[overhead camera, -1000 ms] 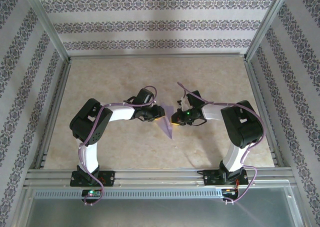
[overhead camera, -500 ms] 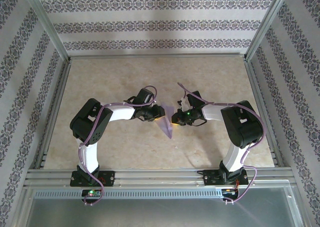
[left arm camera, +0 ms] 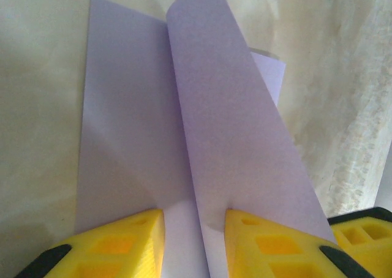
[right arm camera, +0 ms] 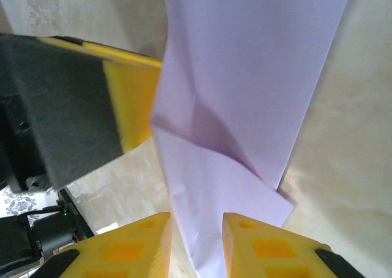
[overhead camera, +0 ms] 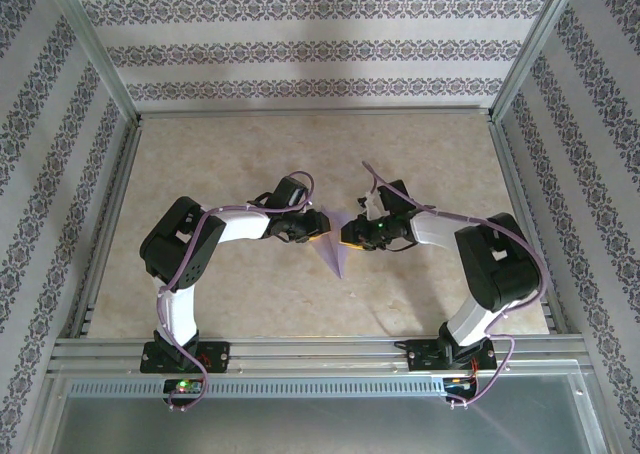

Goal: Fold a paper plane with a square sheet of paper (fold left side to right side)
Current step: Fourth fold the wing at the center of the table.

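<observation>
Beige stone-look table (overhead camera: 250,304) stands between walls (overhead camera: 300,49) with flowered stripes. From above, the lavender paper (overhead camera: 335,252) lies at the middle, between the left pincer (overhead camera: 315,236) and the right pincer (overhead camera: 347,236).

On the left wrist view, the paper (left arm camera: 233,137) runs between the left pincer (left arm camera: 195,220) fingers, which are released, and one side is raised.

On the right wrist view, the paper (right arm camera: 245,76) passes between the right pincer (right arm camera: 196,223) fingers, which are parted and not pinching.

The left arm (overhead camera: 185,259) and the right arm (overhead camera: 490,269) are built the same: smooth white tube links between black rounded joint housings, each on a black metal base plate (overhead camera: 185,357). A thin lavender cable (overhead camera: 300,181) runs along each arm in loose loops. A small green light (overhead camera: 183,385) glows at the left base. The left gripper (left arm camera: 193,217) and the right gripper (right arm camera: 196,220) have yellow plastic fingers (left arm camera: 122,244) with square hollows and black backs.
</observation>
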